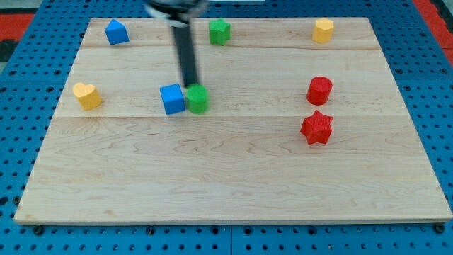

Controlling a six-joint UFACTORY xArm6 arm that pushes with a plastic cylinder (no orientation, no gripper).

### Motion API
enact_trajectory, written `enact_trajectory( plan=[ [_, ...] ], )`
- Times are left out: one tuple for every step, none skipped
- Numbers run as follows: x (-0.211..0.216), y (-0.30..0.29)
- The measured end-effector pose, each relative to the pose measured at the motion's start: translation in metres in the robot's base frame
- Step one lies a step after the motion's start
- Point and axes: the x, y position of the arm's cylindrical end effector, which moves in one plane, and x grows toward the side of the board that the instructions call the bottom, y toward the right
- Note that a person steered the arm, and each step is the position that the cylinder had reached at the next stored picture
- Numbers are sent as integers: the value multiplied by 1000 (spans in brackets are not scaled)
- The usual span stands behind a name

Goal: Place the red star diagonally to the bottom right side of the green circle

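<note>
The red star (316, 128) lies on the wooden board (226, 177) at the view's right, just below a red cylinder (319, 90). The green circle (197, 98) sits left of centre, touching a blue cube (172, 98) on its left. My tip (190, 86) is at the top edge of the green circle, between it and the blue cube, far to the left of the red star. The rod runs up to the view's top and is blurred.
A blue house-shaped block (117, 32) is at the top left, a green star-like block (219, 31) at top centre, a yellow block (323, 30) at top right, and a yellow heart (87, 95) at the left edge.
</note>
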Motion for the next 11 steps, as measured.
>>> enact_trajectory(
  plan=[
    [4,50],
    [35,81],
    [67,184],
    [102,268],
    [112,283],
    [113,291],
    [114,233],
    [112,178],
    [137,160],
    [107,111],
    [94,104]
  ],
)
